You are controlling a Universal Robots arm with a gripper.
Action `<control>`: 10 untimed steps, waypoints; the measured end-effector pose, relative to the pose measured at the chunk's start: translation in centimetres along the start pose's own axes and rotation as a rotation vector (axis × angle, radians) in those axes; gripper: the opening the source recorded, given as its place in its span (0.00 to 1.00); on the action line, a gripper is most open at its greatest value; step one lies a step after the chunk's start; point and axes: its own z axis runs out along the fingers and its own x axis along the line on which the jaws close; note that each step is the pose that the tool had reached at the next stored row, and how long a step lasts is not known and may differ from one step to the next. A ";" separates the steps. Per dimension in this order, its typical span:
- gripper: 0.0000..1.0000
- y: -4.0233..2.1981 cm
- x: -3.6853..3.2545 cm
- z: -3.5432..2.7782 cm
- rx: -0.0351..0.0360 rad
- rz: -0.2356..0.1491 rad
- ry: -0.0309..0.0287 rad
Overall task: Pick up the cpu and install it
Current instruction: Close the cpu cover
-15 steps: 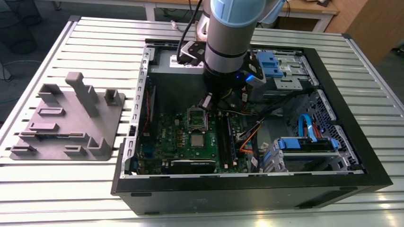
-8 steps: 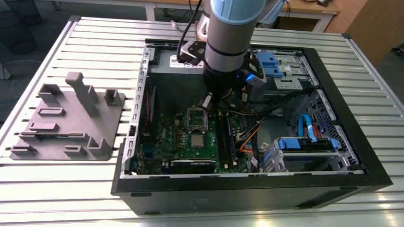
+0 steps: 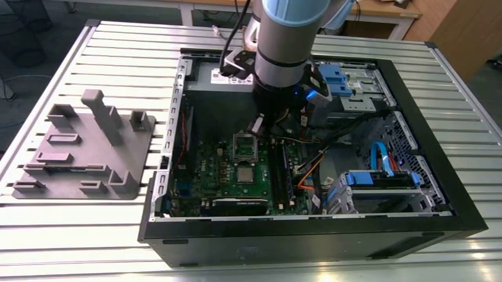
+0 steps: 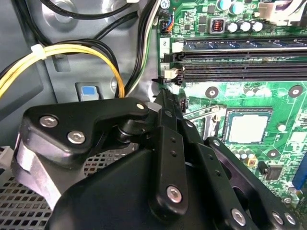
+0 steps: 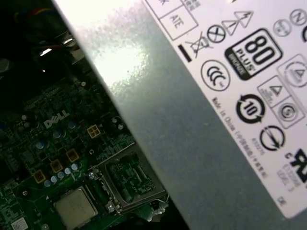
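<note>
- My gripper [image 4: 165,96] shows in the second wrist view as black linkage with silver screws; its fingers run together to one narrow tip with no gap that I can see, so they look pressed together, and nothing is pinched between them.
- In the exterior view my gripper [image 3: 257,126] hangs below my wrist inside the open computer case [image 3: 439,194], its tip just above the motherboard [image 3: 210,170] and close to the raised socket frame [image 3: 244,145].
- The cpu [image 4: 246,125] lies flat in its socket just beyond my gripper tip, pale metal top up, apart from my fingers; I am not touching it.
- The first wrist view gives what the others do not: the cpu [image 5: 74,207] seated flat with the socket frame [image 5: 125,177] swung open just beside it, its inner face showing.
- That same view has the grey power supply [image 5: 192,139] with its white label close to me, slanting across the picture.
- The second wrist view alone shows the two black memory slots [image 4: 240,72] beyond the cpu, and a bundle of yellow wires [image 4: 62,52] tied with a white cable tie beside my gripper.
- The exterior view alone takes in the whole case: blue drive brackets [image 3: 333,79] on the far side of my arm, a blue cable [image 3: 377,155] lower down, and the cpu [image 3: 246,174] on the board past the frame.
- Farthest from me, outside the case on the slatted metal desk [image 3: 117,47], stands the grey plastic tray [image 3: 82,147] with upright posts, well apart from my gripper.
</note>
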 end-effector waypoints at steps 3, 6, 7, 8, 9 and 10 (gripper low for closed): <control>0.11 0.01 -0.01 -0.22 0.0010 0.000 0.0017; 0.11 0.01 -0.01 -0.47 0.0015 0.000 0.0025; 0.11 0.01 -0.01 -0.55 0.0016 0.000 0.0027; 0.11 0.01 -0.02 -0.62 0.0018 0.000 0.0029; 0.11 0.01 -0.01 -0.69 0.0019 0.000 0.0031; 0.11 0.01 -0.01 -0.76 0.0020 0.000 0.0033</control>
